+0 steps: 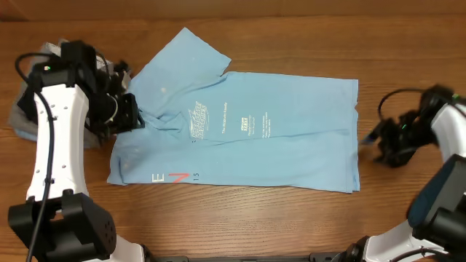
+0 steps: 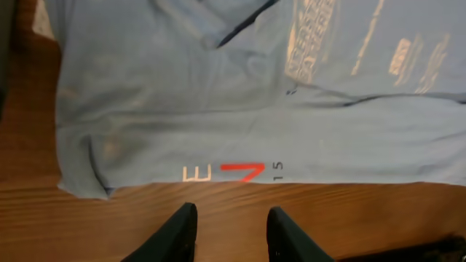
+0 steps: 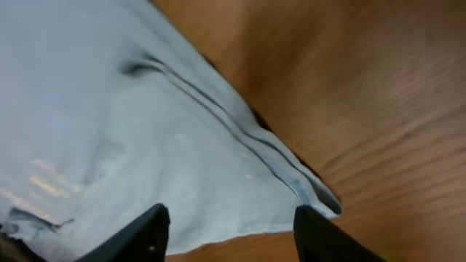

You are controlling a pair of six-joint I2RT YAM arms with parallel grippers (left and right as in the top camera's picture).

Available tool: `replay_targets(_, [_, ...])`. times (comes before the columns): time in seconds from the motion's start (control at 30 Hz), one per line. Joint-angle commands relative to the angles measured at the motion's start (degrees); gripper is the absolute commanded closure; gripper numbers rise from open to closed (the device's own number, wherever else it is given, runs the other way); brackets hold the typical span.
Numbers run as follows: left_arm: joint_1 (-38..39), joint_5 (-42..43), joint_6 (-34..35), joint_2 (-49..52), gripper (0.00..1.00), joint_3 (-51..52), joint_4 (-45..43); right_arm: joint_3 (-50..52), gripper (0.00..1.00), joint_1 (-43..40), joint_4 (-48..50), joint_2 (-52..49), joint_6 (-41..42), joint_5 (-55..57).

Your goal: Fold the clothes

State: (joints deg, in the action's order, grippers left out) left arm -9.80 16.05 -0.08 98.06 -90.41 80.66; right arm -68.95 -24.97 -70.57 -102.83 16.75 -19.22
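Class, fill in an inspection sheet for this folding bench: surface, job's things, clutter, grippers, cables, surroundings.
Surface: wooden table.
Job's things: light-blue T-shirt partly folded, print up; grey garment bunched beside the left arm.
Clutter: nothing seen.
Grippers: left gripper open, above the shirt's left end; right gripper open, over a hem corner.
Cables: black cable along the left arm.
Surroundings: nothing seen.

I see white shells on my left arm [image 1: 52, 131] and right arm [image 1: 453, 127], black joints, a black cable [image 1: 48, 145] along the left, black-fingered left gripper [image 2: 231, 233] and right gripper [image 3: 229, 233].
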Motion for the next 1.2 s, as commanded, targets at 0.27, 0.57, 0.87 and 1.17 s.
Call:
replay_targets(0.27, [-0.3,0.5,0.7,0.7,0.62,5.5,-3.5,17.2,0.96,2.0,11.8,-0.2,1.0,2.8])
replay_targets(0.57, [-0.3,0.5,0.7,0.7,0.59,5.5,-4.4,10.3,0.96,-3.8,7.4,-0.1,13.9,23.7])
replay_targets(0.87, [0.2,2.2,0.0,0.7,0.51,5.5,-6.2,5.6,0.7,-6.2,3.5,-0.1,11.3,21.5])
replay_targets(1.17, [4.1,10.7,-1.9,0.7,0.4,5.5,-18.4,-12.2,0.5,-6.2,-5.2,3.9,6.3,9.8])
